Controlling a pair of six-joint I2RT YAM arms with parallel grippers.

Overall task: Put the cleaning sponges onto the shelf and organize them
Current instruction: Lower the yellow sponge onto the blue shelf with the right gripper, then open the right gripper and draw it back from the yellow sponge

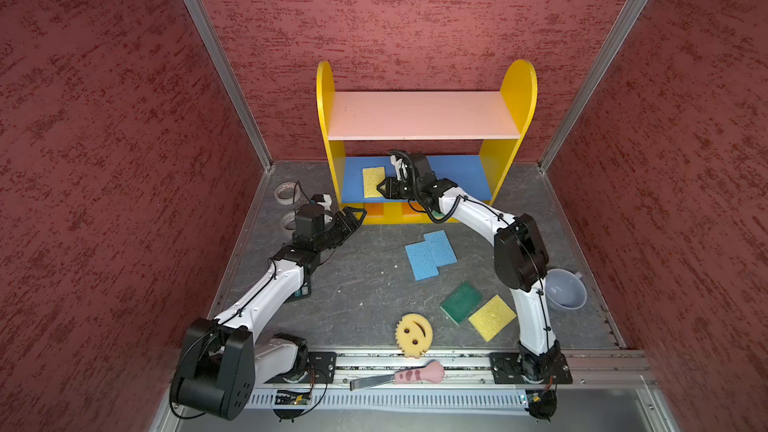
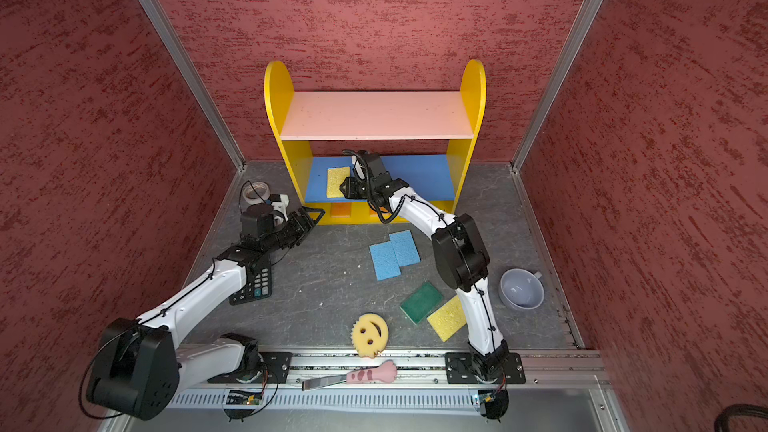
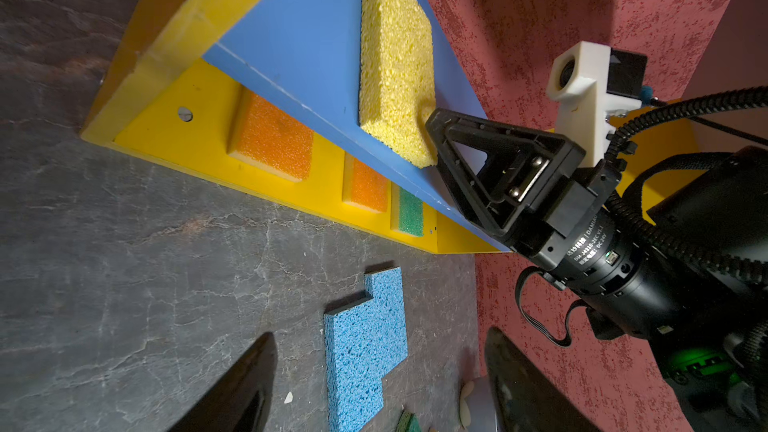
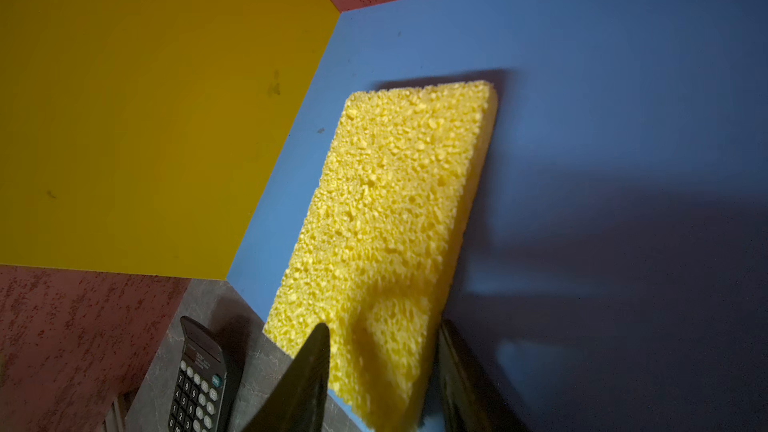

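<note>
Blue middle board [image 1: 457,176] bears the yellow sponge [image 1: 372,181], its near end pinched between the right fingers [image 4: 307,367]; left fingers [image 3: 241,388] spread wide.

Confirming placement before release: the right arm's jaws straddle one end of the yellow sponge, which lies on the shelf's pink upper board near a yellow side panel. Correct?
Wrong board: the yellow sponge lies on the blue middle board, not the pink one, as the right wrist view shows. The rest stands.
</note>
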